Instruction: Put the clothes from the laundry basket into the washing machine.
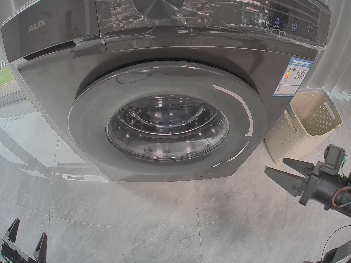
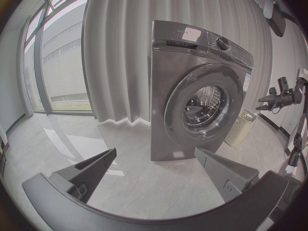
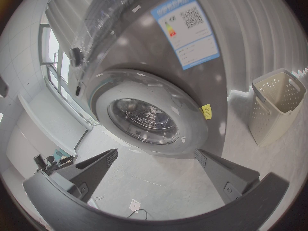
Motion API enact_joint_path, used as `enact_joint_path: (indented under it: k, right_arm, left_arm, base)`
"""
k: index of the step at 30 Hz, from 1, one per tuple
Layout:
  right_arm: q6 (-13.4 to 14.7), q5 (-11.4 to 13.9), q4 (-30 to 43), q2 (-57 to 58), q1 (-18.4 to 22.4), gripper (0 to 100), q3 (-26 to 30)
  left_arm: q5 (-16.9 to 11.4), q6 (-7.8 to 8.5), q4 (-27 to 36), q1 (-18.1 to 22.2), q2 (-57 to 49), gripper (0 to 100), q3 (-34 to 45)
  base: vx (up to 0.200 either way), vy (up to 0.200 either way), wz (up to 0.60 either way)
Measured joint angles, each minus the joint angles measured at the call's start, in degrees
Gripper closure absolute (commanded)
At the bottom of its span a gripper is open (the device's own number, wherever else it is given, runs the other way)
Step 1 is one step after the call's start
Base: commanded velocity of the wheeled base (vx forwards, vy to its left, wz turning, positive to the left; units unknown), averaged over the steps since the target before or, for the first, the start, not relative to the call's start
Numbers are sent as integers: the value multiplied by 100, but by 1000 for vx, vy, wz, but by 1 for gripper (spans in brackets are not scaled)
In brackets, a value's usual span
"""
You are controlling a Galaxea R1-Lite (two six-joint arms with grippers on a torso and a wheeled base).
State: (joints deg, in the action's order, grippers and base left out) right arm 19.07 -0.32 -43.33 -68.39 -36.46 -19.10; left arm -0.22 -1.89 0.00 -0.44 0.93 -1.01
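Observation:
A grey front-loading washing machine (image 1: 164,73) stands before me with its round glass door (image 1: 167,126) shut; it also appears in the left wrist view (image 2: 195,93) and the right wrist view (image 3: 144,113). A cream perforated laundry basket (image 1: 305,125) sits on the floor to the machine's right, tilted, and looks empty inside (image 3: 277,103). My right gripper (image 1: 279,167) hangs open above the floor, just in front of the basket, holding nothing. My left gripper (image 1: 27,231) is low at the near left, open, far from the machine.
Grey tiled floor (image 1: 146,216) spreads out in front of the machine. White curtains (image 2: 122,55) hang behind it, and a large window (image 2: 57,55) is off to its left. A scrap of paper and a cable (image 3: 136,209) lie on the floor.

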Motion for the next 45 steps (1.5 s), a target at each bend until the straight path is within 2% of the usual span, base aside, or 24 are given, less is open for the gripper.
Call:
enact_joint_path:
  k: [3, 6, 9, 16, 20, 23, 26, 29, 33, 36, 39, 41, 45]
  right_arm:
    - [-126, 34, 63, 660, 85, 0, 404]
    - [-388, 39, 189, 1335, 375, 0, 803]
    - [-675, 50, 495, 2027, 975, 0, 1131]
    - [-1042, 197, 1677, 3488, 2111, 0, 1429]
    - [-1289, 445, 2749, 4568, 2875, 0, 1495]
    - [-1447, 683, 3183, 5203, 3434, 0, 1525]
    - [-1614, 868, 3422, 5671, 3830, 0, 1597]
    - [-1740, 924, 3365, 5986, 4018, 0, 1735]
    - [-1796, 940, 3348, 6176, 4090, 0, 1787]
    - [-1929, 1041, 3534, 6257, 4103, 0, 1807]
    - [-2007, 1280, 3756, 6310, 4068, 0, 1807]
    - [-2007, 1347, 3897, 6355, 3985, 0, 1807]
    - [-1955, 1261, 3991, 6533, 3784, 0, 1809]
  left_arm:
    - [0, 0, 0, -2, 0, 0, 0]
    - [1, 1, 0, 0, 0, 0, 0]
    - [4, 0, 0, 0, 0, 0, 0]
    - [4, -18, 0, 0, 0, 0, 0]
    - [6, -29, 0, 0, 0, 0, 0]
    - [4, -35, 0, 0, 0, 0, 0]
    - [6, -43, 0, 0, 0, 0, 0]
    - [6, -54, 0, 0, 0, 0, 0]
    - [11, -62, 0, 0, 0, 0, 0]
    - [12, -65, 0, 0, 0, 0, 0]
    - [12, -68, 0, 0, 0, 0, 0]
    - [12, -68, 0, 0, 0, 0, 0]
    - [12, -71, 0, 0, 0, 0, 0]
  base:
    - [0, 0, 0]
    - [0, 0, 0]
    - [0, 0, 0]
    - [0, 0, 0]
    - [0, 0, 0]
    - [0, 0, 0]
    - [0, 0, 0]
    - [0, 0, 0]
    - [0, 0, 0]
    - [0, 0, 0]
    - [0, 0, 0]
    - [0, 0, 0]
    - [0, 0, 0]
